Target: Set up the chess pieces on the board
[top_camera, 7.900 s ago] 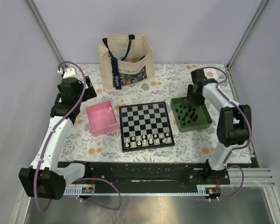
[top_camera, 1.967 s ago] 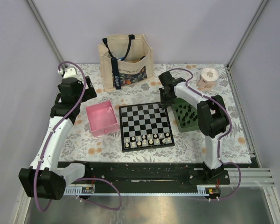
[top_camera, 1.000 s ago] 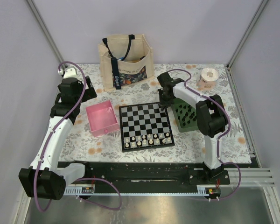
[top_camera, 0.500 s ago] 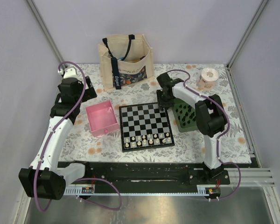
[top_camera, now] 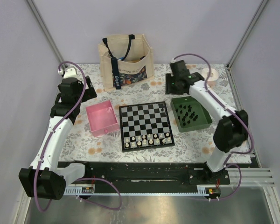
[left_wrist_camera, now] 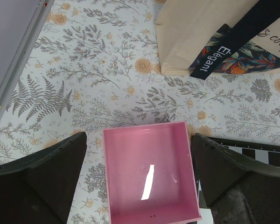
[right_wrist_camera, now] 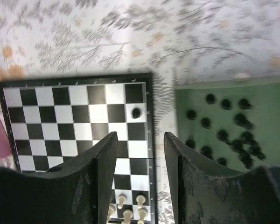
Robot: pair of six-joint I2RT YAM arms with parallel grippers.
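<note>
One small black plastic chess piece (right_wrist_camera: pixel 136 112) is recorded upright on the square black-and-white chequered chessboard (top_camera: pixel 146 122), on a white square of the right-hand column near the far edge. Roughly fifteen other black pieces (right_wrist_camera: pixel 222 135) are held in one green plastic tray (right_wrist_camera: pixel 275 112) just right of the board; they are clumped, so the exact count is not resolved. Small white pieces (top_camera: pixel 149 138) are lined along the near rows, count unreadable.

One pink plastic tray (left_wrist_camera: pixel 149 154), one beige fabric tote bag (top_camera: pixel 126 60) and one tape roll (top_camera: pixel 209 73), partly hidden by the right arm, are noted.

- Right gripper (right_wrist_camera: pixel 139 140): jaws part open, nothing held.
- Left gripper (left_wrist_camera: pixel 138 137): jaws wide apart above the pink tray, nothing held.
</note>
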